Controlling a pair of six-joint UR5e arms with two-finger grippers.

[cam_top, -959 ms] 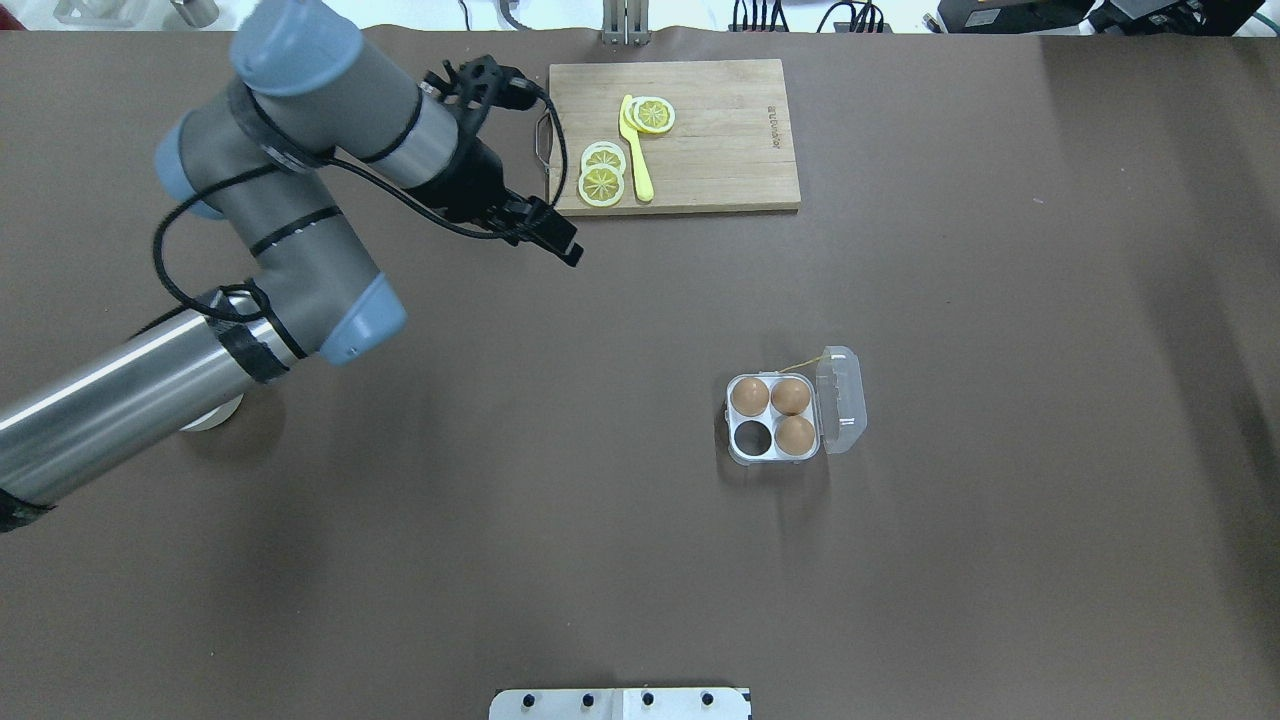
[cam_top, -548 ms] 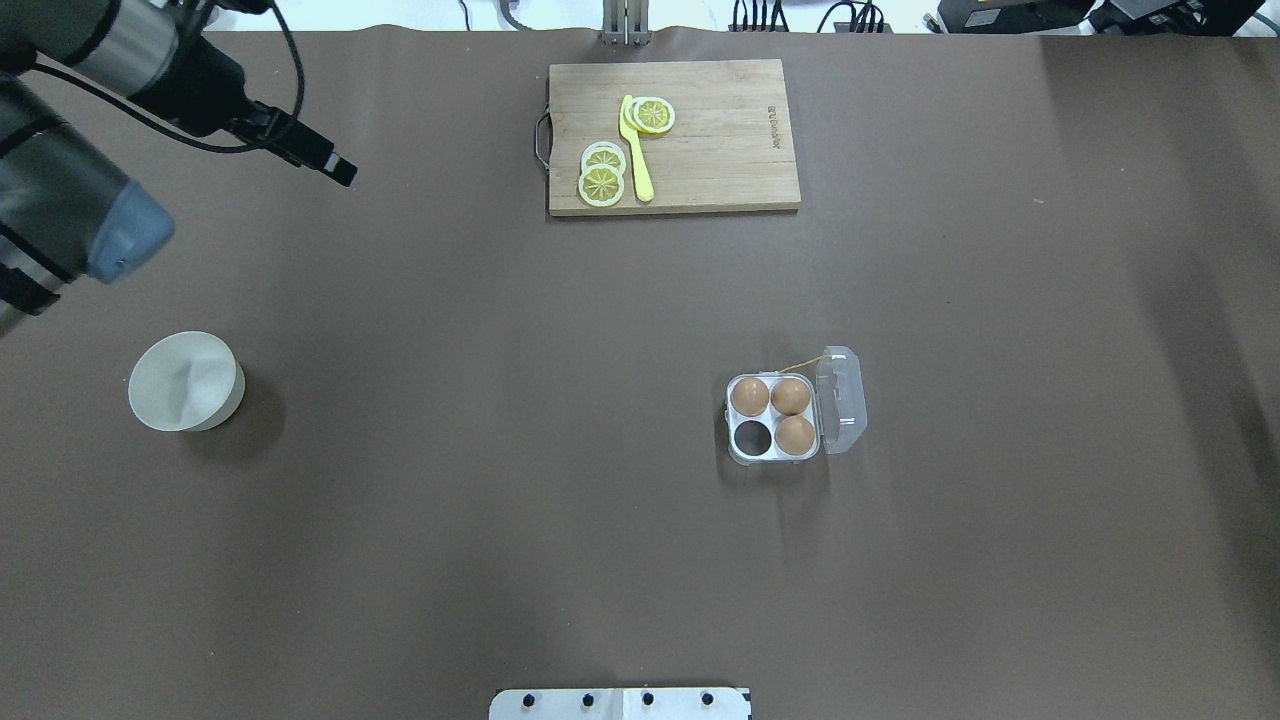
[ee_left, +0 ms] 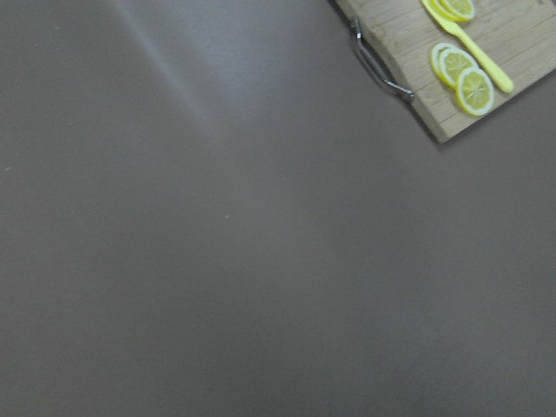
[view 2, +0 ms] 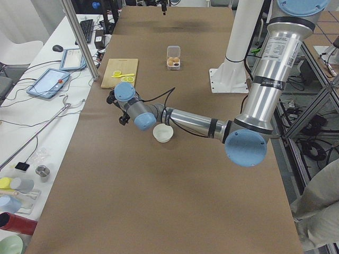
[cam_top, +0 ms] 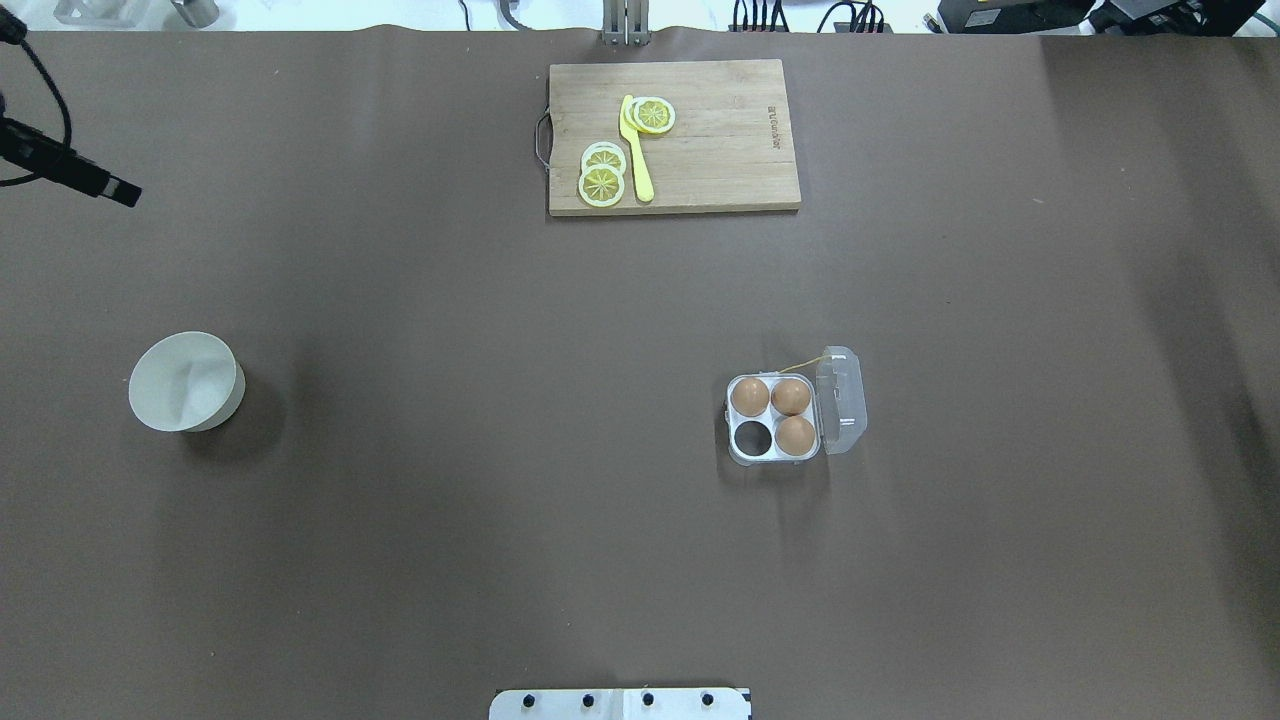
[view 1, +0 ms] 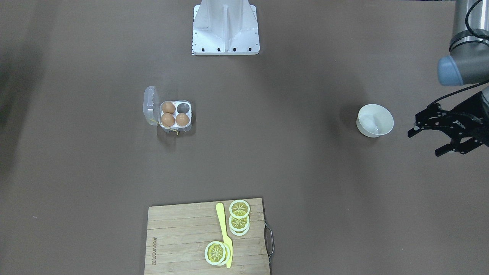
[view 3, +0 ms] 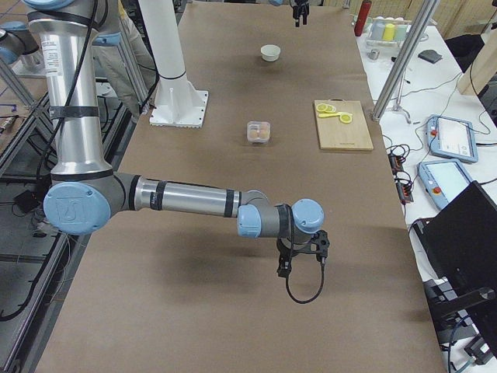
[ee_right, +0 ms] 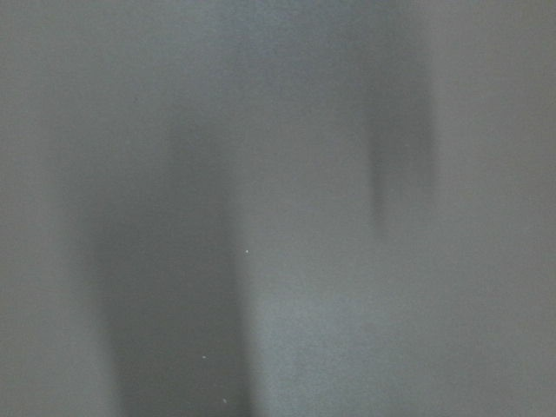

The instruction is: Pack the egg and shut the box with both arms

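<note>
Box point(cam_top: 842, 400) position was read against the bench point(cam_top: 640, 600), the largest thing in view: right of centre from overhead and well inside every edge. The left arm point(view 2: 275, 69) was held over the bench's left end and the right arm point(view 3: 186, 198) low over the right end, both well apart from the box. A cutting board point(cam_top: 720, 150) lay at the far edge. The left hand point(view 1: 425, 143) was seen near the white bowl point(cam_top: 232, 395), fingers spread wide with nothing between them. The right hand point(view 3: 284, 268) was spread wide too, with nothing held. The box's clear lid was folded back on the robot's right. Three eggs point(cam_top: 790, 396) were seated, and the empty cell point(cam_top: 752, 436), nearest the robot on its left, was bare. No loose fourth egg could be made out.

The step in hand was judged to be fetching that egg. It would be done well if the egg were gripped lightly, carried high and lowered straight into the empty cell without the neighbours being nudged. Bare bench lay all around the box, so approach was open on every side but the lid's.
</note>
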